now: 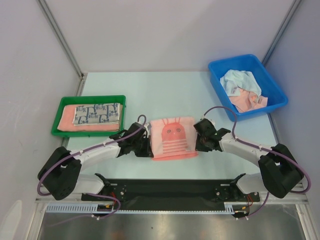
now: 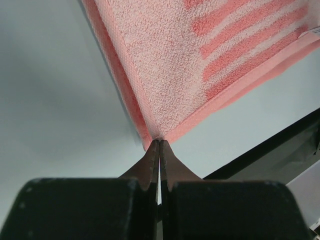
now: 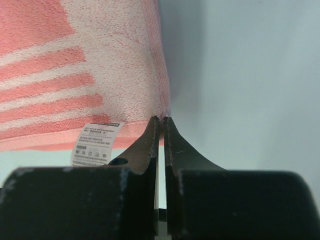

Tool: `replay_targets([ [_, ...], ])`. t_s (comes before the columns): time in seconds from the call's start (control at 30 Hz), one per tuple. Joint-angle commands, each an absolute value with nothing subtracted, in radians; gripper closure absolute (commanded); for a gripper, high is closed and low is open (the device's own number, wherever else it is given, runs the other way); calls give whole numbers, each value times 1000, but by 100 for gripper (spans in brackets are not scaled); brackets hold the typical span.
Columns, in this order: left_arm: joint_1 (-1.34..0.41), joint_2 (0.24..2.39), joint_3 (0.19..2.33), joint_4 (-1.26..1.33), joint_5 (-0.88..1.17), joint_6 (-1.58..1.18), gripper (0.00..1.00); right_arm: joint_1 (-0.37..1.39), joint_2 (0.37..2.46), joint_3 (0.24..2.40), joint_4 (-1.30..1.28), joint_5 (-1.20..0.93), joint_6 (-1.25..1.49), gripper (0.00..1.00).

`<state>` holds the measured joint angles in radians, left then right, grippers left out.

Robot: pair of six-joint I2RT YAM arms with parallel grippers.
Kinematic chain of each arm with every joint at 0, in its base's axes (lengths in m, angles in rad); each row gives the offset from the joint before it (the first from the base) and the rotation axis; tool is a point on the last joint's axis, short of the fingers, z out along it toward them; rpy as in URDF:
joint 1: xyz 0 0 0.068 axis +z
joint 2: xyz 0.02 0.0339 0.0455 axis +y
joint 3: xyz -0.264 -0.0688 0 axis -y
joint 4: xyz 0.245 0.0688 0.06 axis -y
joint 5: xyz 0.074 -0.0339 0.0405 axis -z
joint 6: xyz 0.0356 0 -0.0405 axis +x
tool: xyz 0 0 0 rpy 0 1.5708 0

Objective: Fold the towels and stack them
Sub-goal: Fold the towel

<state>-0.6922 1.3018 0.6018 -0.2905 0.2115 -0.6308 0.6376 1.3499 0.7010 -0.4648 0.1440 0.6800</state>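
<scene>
— How does the pink towel (image 1: 172, 137) look?
— Salmon terry, with stripes and a face print. It lies flat on the pale worktop (image 1: 150, 90), right of the green tray (image 1: 65, 102). The left tool (image 2: 159, 141) and right tool (image 3: 161, 119) each pinch a corner. Plain grey walls.

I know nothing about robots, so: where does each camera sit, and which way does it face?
Top view: above and behind the arms, looking down on the table; left arm and right arm flank the pink towel.
Left wrist: on the left arm, looking along the left claw, shut on a towel corner.
Right wrist: likewise, the right claw shut on the corner near the tag.
All three share that towel.
</scene>
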Motion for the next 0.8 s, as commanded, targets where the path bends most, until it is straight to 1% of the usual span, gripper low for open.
replay_targets([
  [0.0,-701,1308,598,-252,179,-652,100,641,1351,699,-437,156,672,99],
  [0.13,-701,1304,609,-258,169,-649,100,641,1339,715,-443,143,663,100],
  [0.3,-703,1255,670,-348,147,-629,100,641,1289,746,-498,124,653,100],
  [0.4,-713,1215,655,-373,140,-635,100,643,1227,704,-494,89,672,100],
  [0.5,-716,1206,600,-339,155,-652,100,643,1189,618,-442,64,686,100],
  [0.6,-721,1235,559,-273,196,-666,100,641,1215,574,-408,64,684,100],
  [0.77,-739,1267,551,-261,178,-661,100,643,1256,545,-350,46,683,100],
])
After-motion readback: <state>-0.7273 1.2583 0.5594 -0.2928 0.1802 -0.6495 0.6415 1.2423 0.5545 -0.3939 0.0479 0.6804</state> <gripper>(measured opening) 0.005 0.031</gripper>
